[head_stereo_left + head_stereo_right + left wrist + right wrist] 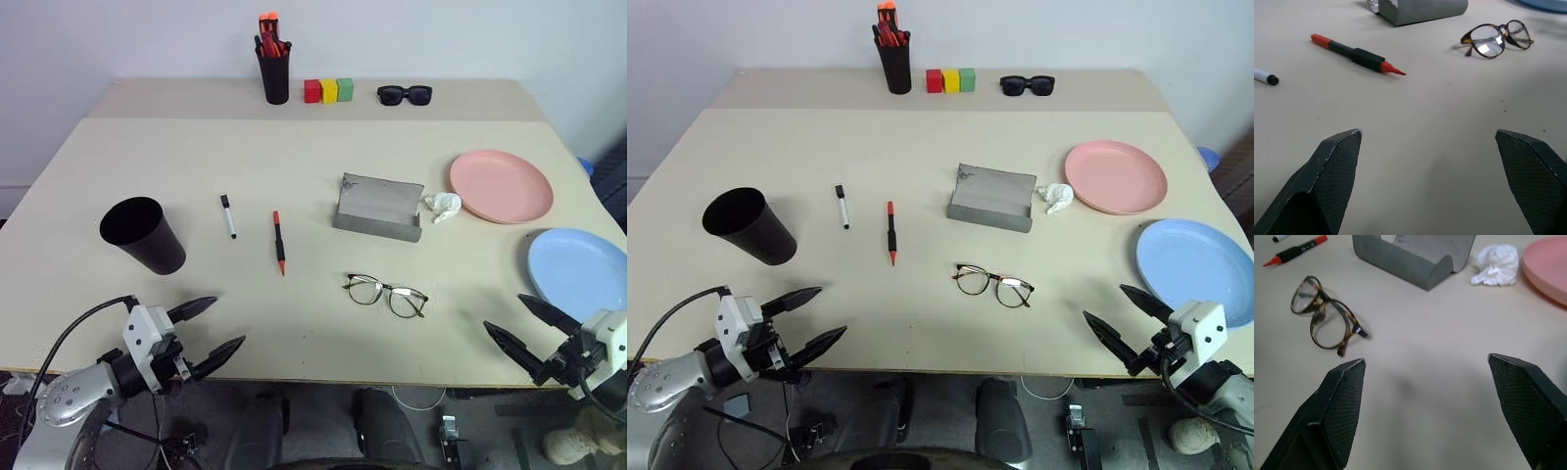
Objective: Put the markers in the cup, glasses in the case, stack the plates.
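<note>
The worktop (294, 186) is beige. The cup (143, 234) is matte black, the case (378, 207) grey. One plate (501, 185) is salmon pink, the other plate (576, 271) light blue. The glasses (1325, 316) have a tortoiseshell frame.

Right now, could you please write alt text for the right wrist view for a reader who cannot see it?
The right hand, fingers open and empty, hovers over a beige table near thin tortoiseshell-rimmed glasses. Beyond them stand an open grey hard case, a crumpled white tissue and the edge of a salmon pink plate.
</note>
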Robot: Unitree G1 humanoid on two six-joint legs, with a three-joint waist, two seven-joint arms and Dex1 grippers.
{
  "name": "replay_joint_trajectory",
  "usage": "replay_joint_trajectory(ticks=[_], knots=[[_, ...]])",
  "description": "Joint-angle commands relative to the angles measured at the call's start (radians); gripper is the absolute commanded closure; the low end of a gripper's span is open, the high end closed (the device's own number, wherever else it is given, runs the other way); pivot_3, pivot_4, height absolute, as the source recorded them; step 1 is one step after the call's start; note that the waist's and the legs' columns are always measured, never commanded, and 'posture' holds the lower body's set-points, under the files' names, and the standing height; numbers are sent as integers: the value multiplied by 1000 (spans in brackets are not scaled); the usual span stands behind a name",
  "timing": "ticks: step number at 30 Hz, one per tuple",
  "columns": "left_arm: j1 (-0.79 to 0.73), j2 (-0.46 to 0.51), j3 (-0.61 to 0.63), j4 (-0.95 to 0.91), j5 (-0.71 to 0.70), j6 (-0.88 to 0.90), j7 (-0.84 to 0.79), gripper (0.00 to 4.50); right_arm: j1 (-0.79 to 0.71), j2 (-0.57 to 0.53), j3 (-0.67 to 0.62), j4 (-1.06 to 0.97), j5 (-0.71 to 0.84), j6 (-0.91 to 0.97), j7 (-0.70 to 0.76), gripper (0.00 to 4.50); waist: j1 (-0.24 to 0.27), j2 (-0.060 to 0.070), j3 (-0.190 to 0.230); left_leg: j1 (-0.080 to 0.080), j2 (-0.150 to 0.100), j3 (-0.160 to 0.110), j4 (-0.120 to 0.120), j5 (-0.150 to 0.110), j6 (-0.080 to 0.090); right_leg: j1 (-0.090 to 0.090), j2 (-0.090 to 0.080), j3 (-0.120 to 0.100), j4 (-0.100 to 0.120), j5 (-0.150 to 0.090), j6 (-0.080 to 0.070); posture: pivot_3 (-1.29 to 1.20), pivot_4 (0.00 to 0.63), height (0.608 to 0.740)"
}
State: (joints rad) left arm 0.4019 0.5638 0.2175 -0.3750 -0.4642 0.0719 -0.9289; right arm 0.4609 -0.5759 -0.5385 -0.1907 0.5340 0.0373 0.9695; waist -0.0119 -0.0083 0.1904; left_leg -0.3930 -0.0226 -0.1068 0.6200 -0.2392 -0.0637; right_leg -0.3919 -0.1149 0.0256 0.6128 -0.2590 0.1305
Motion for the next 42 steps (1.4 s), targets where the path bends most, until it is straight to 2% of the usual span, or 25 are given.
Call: replay_joint_trajectory(ticks=[1,4,8,12,18,20,24,31,36,42], knots=[[5,-5,13,-13,14,-39,15,0,-29,-21,-7,38,-1,-37,26,441,0,0,0,0,0,0,0,0,0,0,0,0,0,0,0,0,150,740],[-2,-38,41,-40,-35,10,86,0,-87,-39,16,60,-1,-48,58,441,-1,1,0,0,0,0,0,0,0,0,0,0,0,0,0,0,150,740],[-54,-72,50,-110,-105,198,265,0,-199,-66,56,74,4,-47,82,441,1,0,0,0,0,-1,1,0,0,0,0,0,1,0,0,0,150,740],[-137,-83,-8,-203,-48,414,478,0,-375,-107,132,108,0,-43,130,441,0,0,0,1,0,-1,3,0,0,1,1,0,4,1,1,0,150,740],[-371,-149,-67,-267,-133,763,706,0,-651,-135,259,275,-52,-84,224,441,2,0,0,1,0,-3,4,1,0,2,3,-1,6,3,5,0,150,740],[-486,-156,-109,-244,-134,892,753,0,-720,-136,295,333,-70,-98,257,441,3,0,0,1,-1,-5,5,1,0,3,3,-2,7,3,6,0,150,740],[-678,-236,-110,-166,-157,1086,842,0,-827,-130,357,411,-101,-120,304,441,-3,-1,0,1,-1,-5,7,1,0,3,3,-2,8,4,9,0,150,740],[-893,-414,0,-73,-156,1289,975,0,-925,-113,404,492,-127,-156,335,441,-4,-2,1,1,-2,-5,7,1,0,2,3,-2,9,4,10,0,150,740],[-978,-480,60,-47,-120,1371,1039,0,-934,-108,409,503,-129,-165,337,441,-2,-2,1,0,-2,-5,7,1,0,2,3,-2,8,4,11,0,150,740],[-1110,-612,136,32,-26,1473,1134,0,-927,-112,404,513,-129,-176,348,441,-1,-4,2,0,-2,-5,8,1,-1,3,3,-1,8,5,12,0,150,740]])
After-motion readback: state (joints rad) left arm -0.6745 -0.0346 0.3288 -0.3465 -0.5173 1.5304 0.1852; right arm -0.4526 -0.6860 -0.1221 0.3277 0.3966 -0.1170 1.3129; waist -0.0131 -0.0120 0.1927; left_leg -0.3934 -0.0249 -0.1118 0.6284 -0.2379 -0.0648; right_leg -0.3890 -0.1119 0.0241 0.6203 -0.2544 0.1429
